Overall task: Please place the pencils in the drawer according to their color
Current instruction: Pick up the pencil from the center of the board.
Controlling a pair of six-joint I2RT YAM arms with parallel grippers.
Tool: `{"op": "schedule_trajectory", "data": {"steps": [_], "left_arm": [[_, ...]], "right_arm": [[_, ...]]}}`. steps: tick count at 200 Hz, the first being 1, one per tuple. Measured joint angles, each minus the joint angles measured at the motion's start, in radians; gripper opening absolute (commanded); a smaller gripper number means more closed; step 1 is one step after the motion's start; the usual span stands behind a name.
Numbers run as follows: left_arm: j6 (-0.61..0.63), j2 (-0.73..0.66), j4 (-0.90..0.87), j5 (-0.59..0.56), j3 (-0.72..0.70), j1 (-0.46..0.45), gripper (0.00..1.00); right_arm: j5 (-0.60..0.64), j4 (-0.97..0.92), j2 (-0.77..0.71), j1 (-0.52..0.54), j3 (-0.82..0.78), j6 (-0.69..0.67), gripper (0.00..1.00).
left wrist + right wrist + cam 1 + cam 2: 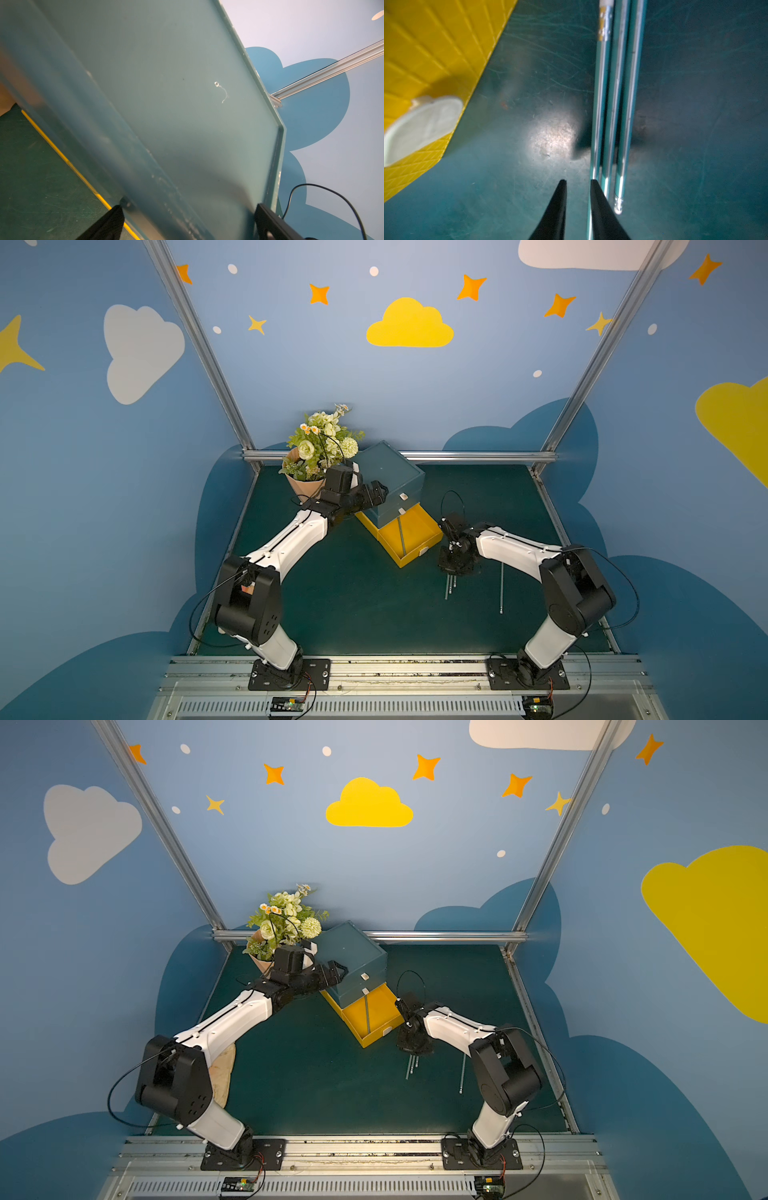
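Three pencils (614, 104) are laid side by side, touching or nearly so, on the tabletop (695, 124) just beside the front corner of the yellow drawer (436, 52). One end of the group is cut off by the edge of the right wrist picture. In both top views most of their length is hidden under the right end effector (578, 182), and only short stubs are seen. Its two black tapered fingers are held a little apart with bare tabletop between them, and nothing is pinched. One finger covers part of the pencil nearest the drawer; contact cannot be judged.

A fourth pencil (502, 589) is laid alone, farther from the drawer. A fifth pencil (401, 537) is seen inside the drawer, its upper end hidden under the cabinet (386, 466); its colour is hard to make out.

The left end effector (188, 205) is spread wide at the cabinet's side, above the drawer; whether its tips touch cannot be told.

The pencil shafts are glossy teal, with silvery ferrules. The drawer's front is ribbed in a grid, and a rounded white handle (421, 126) is blurred. The cabinet is matte and frosted, and the tabletop is scratched.
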Motion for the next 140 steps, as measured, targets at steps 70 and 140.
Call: {"op": "schedule_trajectory", "data": {"steps": [70, 140], "left_arm": [[0.000, 0.000, 0.000, 0.000, 0.000, 0.000, 1.00], [0.000, 0.000, 0.000, 0.000, 0.000, 0.000, 1.00]], "right_arm": [[0.004, 0.000, 0.036, 0.000, 0.000, 0.000, 0.24], [0.003, -0.007, 0.056, 0.000, 0.006, -0.011, 0.00]]}}
